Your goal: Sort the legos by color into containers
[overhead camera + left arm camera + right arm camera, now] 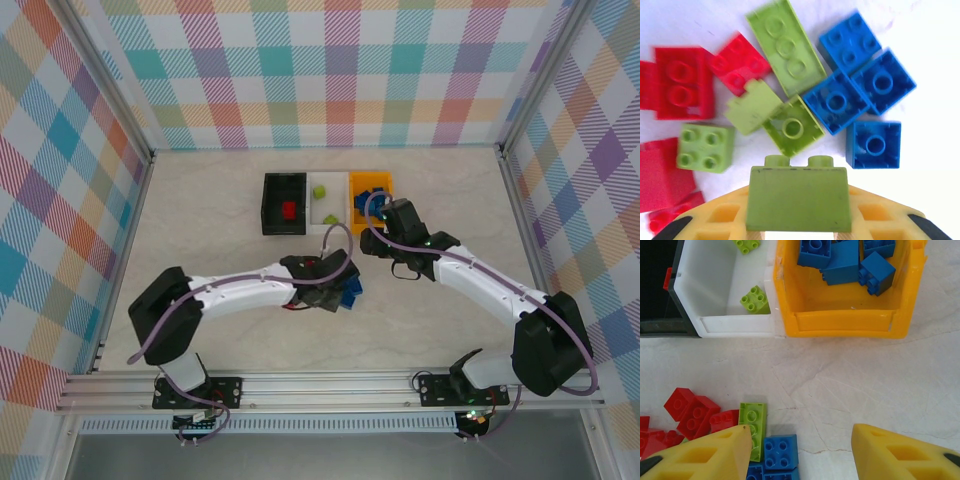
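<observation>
In the top view you have three plastic bins in one row: black bin [268, 205] left of the white bin [336, 197], orange-yellow bin [357, 207] right of it. In the left wrist view, the left gripper [797, 225] is closed on one lime green brick [797, 197]; four blue studded bricks [836, 102] lie beyond. In the right wrist view, the right gripper [800, 450] stands open and empty in front of the orange-yellow bin; the white bin holds two green bricks [755, 300].

Three bins [840, 322], white bin [715, 270] with two green bricks [755, 300], black bin [272, 190] with one red brick [289, 209], four loose blue bricks [836, 102]
</observation>
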